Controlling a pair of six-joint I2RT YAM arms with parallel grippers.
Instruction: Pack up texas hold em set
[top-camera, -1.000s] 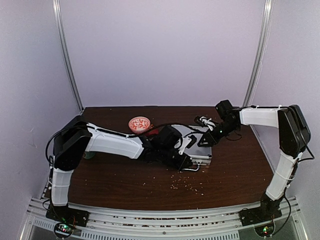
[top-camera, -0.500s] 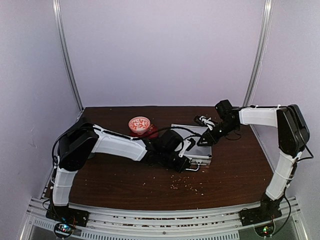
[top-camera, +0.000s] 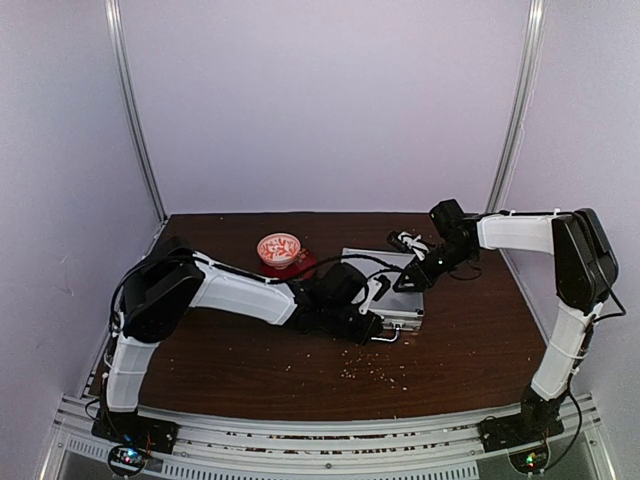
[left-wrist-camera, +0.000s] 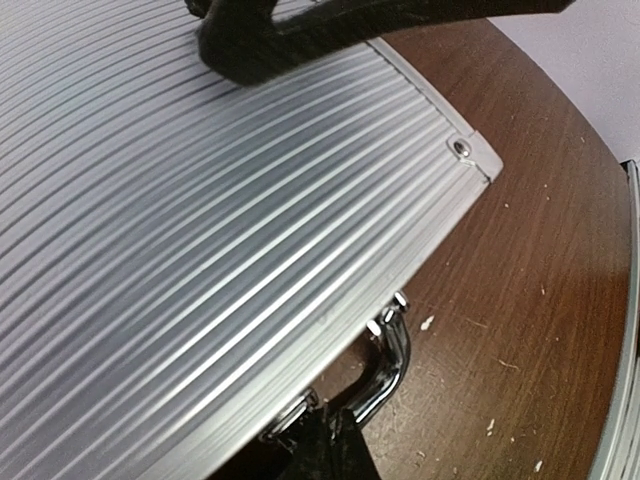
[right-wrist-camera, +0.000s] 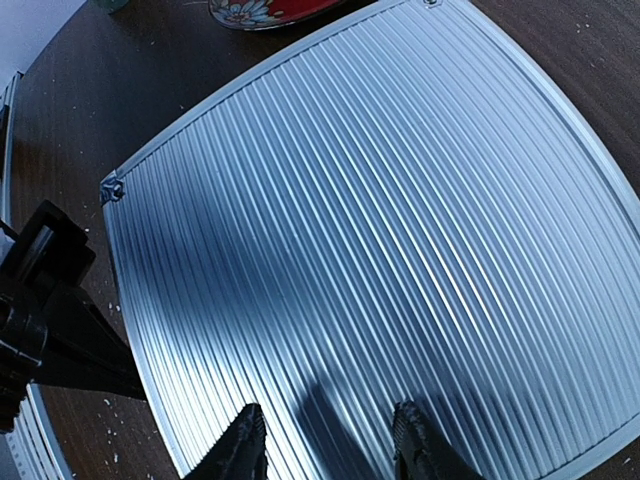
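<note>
Left wrist view showed the handle (left-wrist-camera: 390, 350) of the briefcase (left-wrist-camera: 200, 250), right wrist didn't. Left gripper (top-camera: 368, 322) reached low beside it, pressed together; right gripper (right-wrist-camera: 328, 412) hung spread over the lid.

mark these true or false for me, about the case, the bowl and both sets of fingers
1. The briefcase lies closed and flat on the table. True.
2. The right fingers grip a poker chip. False: they stand apart over the ribbed lid with nothing between them.
3. The bowl sits on top of the lid. False: it stands on the table beyond the case's far edge.
4. The left fingers are at the case's near edge, beside the chrome handle. True.
</note>
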